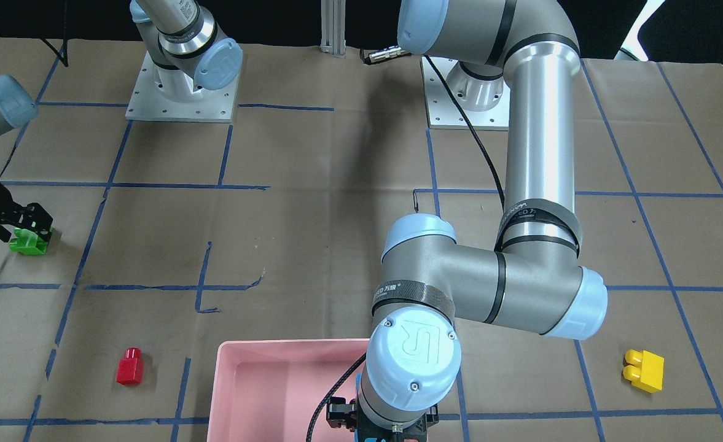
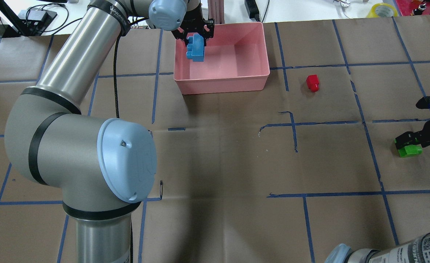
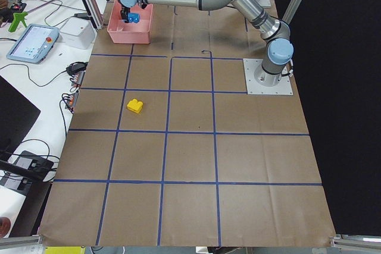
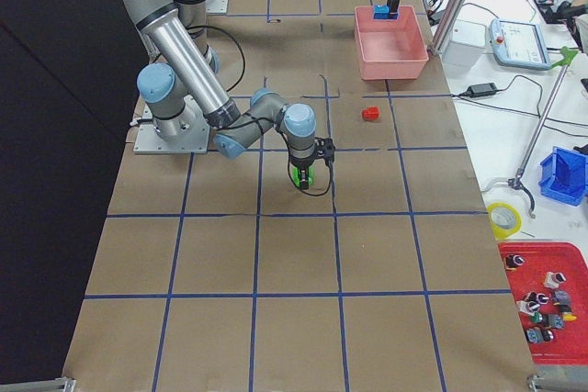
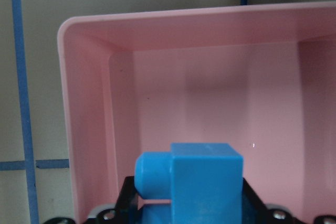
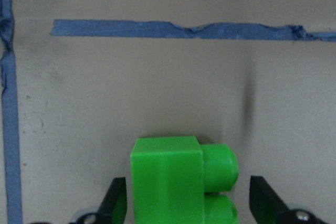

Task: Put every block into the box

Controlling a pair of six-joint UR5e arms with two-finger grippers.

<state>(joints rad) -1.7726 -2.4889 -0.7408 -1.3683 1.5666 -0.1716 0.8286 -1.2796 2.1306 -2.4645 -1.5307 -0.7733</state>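
My left gripper is opening and letting go of the blue block over the left part of the pink box. The left wrist view shows the blue block above the box floor near a corner of the rim. My right gripper is open and straddles the green block, which rests on the table. In the right wrist view the green block sits between the fingers with small gaps. The red block lies right of the box. The yellow block lies apart.
The table is covered in brown paper with blue tape lines. The left arm's large elbow hangs over the near left of the table. Both arm bases stand at the robot's side.
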